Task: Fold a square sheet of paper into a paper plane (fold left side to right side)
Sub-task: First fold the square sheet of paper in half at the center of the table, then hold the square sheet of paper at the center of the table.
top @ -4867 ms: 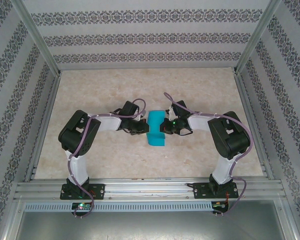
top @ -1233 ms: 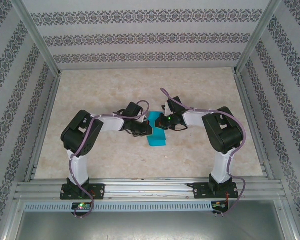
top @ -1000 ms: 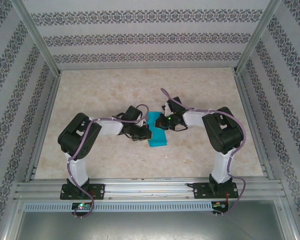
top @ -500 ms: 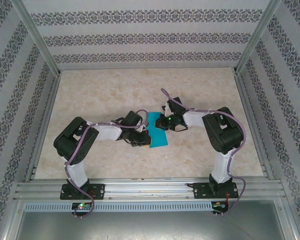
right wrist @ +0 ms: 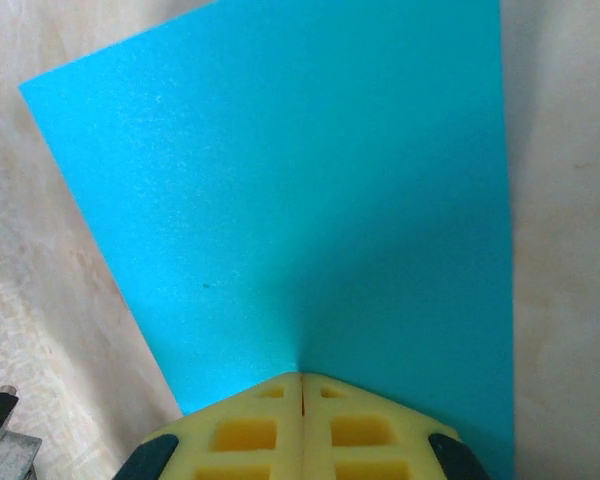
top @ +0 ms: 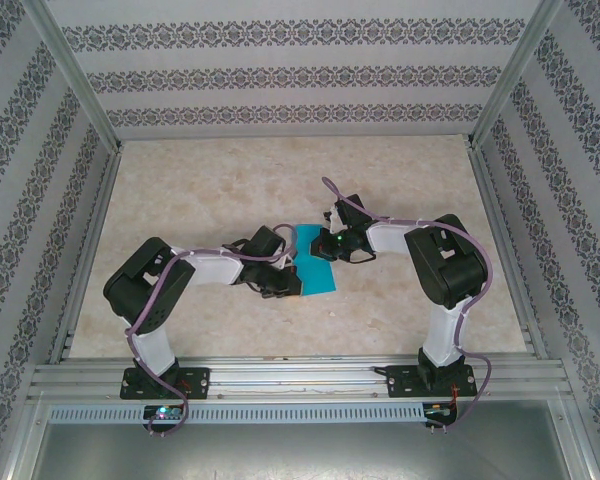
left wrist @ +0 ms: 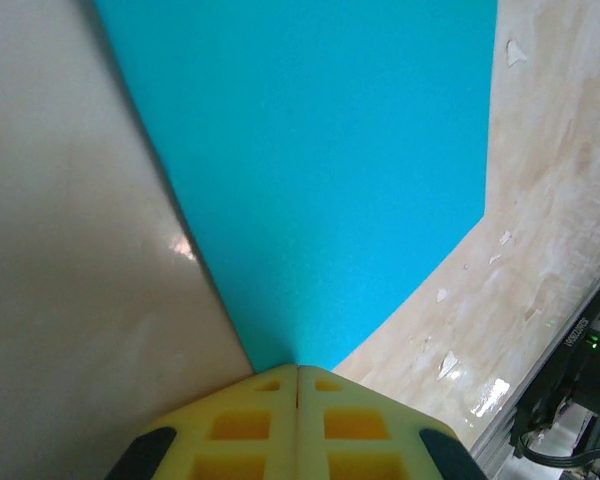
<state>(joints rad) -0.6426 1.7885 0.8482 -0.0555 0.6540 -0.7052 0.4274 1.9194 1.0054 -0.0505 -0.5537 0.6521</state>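
Beige marbled table carried the square sheet of paper, teal, betw. L gripper & R gripper, touching both tips.

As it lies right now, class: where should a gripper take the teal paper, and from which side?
Pinch the square sheet of paper at its left edge, coming in low from the left: it is a thin sheet, so only an edge can be pinched. The left gripper is shut there; the right gripper presses down on top of the sheet.
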